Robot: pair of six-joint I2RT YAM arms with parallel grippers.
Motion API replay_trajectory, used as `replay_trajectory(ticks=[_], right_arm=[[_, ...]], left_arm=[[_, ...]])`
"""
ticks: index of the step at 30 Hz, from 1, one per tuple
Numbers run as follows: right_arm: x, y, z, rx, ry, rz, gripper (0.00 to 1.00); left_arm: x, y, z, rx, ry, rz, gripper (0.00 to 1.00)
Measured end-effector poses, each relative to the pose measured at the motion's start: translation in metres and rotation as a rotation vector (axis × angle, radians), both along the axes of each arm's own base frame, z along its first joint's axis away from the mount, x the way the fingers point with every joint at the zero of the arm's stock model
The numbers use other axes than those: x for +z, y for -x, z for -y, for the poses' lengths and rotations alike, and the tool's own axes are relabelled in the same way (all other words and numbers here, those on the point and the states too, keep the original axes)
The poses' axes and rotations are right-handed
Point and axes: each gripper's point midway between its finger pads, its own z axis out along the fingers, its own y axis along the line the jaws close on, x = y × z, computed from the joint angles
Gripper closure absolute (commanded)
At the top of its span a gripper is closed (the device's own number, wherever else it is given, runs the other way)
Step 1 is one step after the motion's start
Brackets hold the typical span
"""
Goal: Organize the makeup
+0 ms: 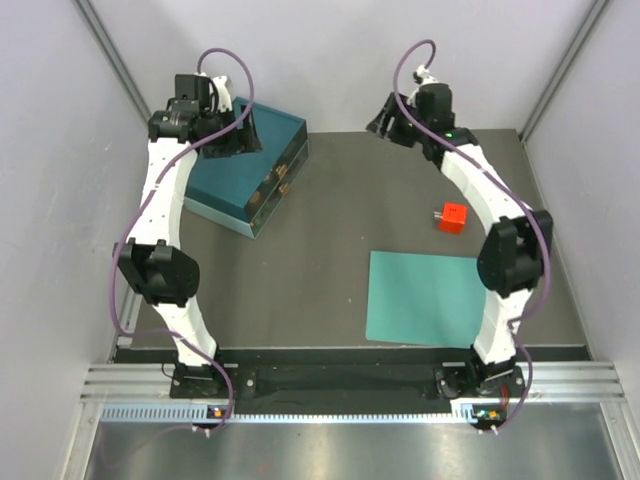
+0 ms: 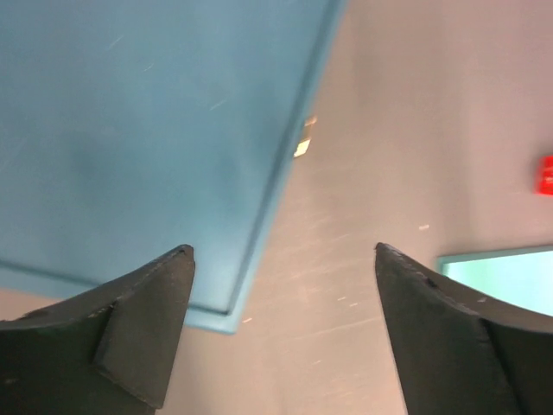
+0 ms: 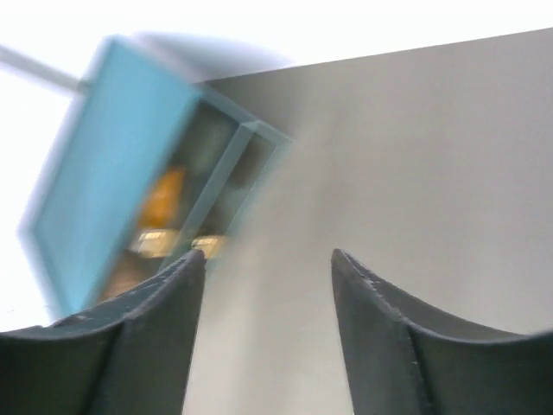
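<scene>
A teal drawer box [image 1: 232,172] stands at the back left; it also shows in the left wrist view [image 2: 130,130] and, blurred, in the right wrist view [image 3: 112,147]. Through its clear front I see makeup inside: brown-gold bits [image 1: 276,188], and in the right wrist view an orange item [image 3: 162,197] above the drawers' gold handles [image 3: 151,242]. My left gripper [image 1: 240,138] hangs open and empty over the box's right edge [image 2: 285,251]. My right gripper [image 1: 386,122] is open and empty at the back middle, facing the box across bare table [image 3: 268,253].
A small red cube [image 1: 452,216] sits right of centre and shows at the right edge of the left wrist view [image 2: 545,175]. A flat teal mat [image 1: 425,297] lies at the front right, seen also in the left wrist view [image 2: 501,277]. Grey walls enclose the dark table [image 1: 340,220].
</scene>
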Motion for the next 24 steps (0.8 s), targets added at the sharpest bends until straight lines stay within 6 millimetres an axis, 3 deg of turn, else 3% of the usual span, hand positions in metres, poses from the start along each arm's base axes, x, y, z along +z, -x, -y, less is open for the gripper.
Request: replay_trajectory(ticks=[2,5,12,15,20,24], right_arm=[[0.002,0.008,0.027,-0.05,0.103,0.021,0.3],[-0.011,0.029,0.058,-0.097,0.251,0.003,0.27],[-0.081,0.094,0.129,-0.197,0.526,-0.162,0.17],[-0.103,0.121,0.155,-0.236,0.593,-0.226,0.06],[-0.109,0.152,0.178,-0.272,0.63,-0.244,0.0],[-0.097,0.158,0.187,-0.299,0.627,-0.212,0.0]], left_arm=[[0.01,-0.002,0.009,-0.017,0.03,0.028,0.01],[0.017,-0.001,0.029,-0.058,0.056,0.049,0.01],[0.018,0.014,0.09,-0.191,0.074,0.05,0.01],[0.011,0.021,0.115,-0.241,0.067,0.04,0.01],[-0.013,0.027,0.146,-0.302,0.054,-0.012,0.01],[-0.039,0.034,0.15,-0.309,0.037,-0.076,0.01]])
